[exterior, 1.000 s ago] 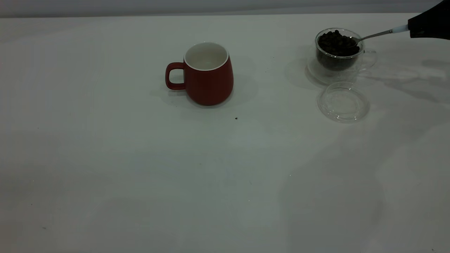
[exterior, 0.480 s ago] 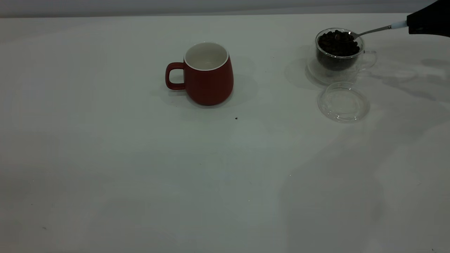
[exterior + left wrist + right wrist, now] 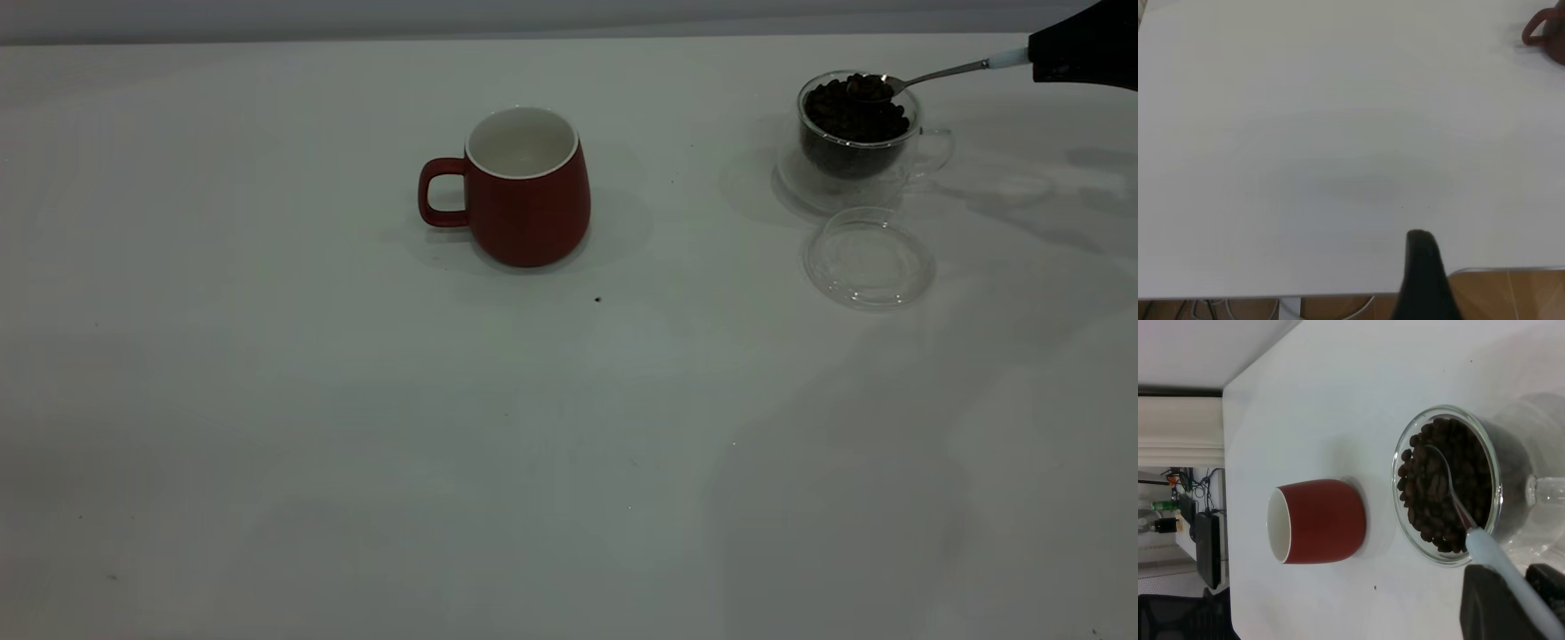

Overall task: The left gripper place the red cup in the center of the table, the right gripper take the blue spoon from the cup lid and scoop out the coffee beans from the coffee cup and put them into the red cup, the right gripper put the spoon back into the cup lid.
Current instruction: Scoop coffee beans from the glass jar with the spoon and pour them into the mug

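- right gripper at the far right edge of the exterior view, mostly cut off; clamped on the pale-blue handle of the blue spoon
- right wrist view: dark fingers pinch the spoon handle, spoon runs out over the glass
- spoon bowl sits at the top of the coffee beans, roughly level, a few beans look to be in it; hard to say if it's touching the heap or just above
- coffee cup clear glass, upright, far right of the table, full of beans up to the rim, its handle pointing toward the right arm's side
- cup lid flat on the table just in front of the coffee cup, nothing on it
- red cup upright near table centre, handle toward the left arm's side, well apart from the glass cup; white inside looks bare, bottom not fully visible
- right wrist view shows red cup beside the glass cup, not touching
- left gripper off to the side over the table's edge, only one dark finger in frame, can't tell if spread or closed; holds nothing visible
- left wrist view catches the red cup's handle far off at a corner
- tiny dark speck on the table in front of the red cup
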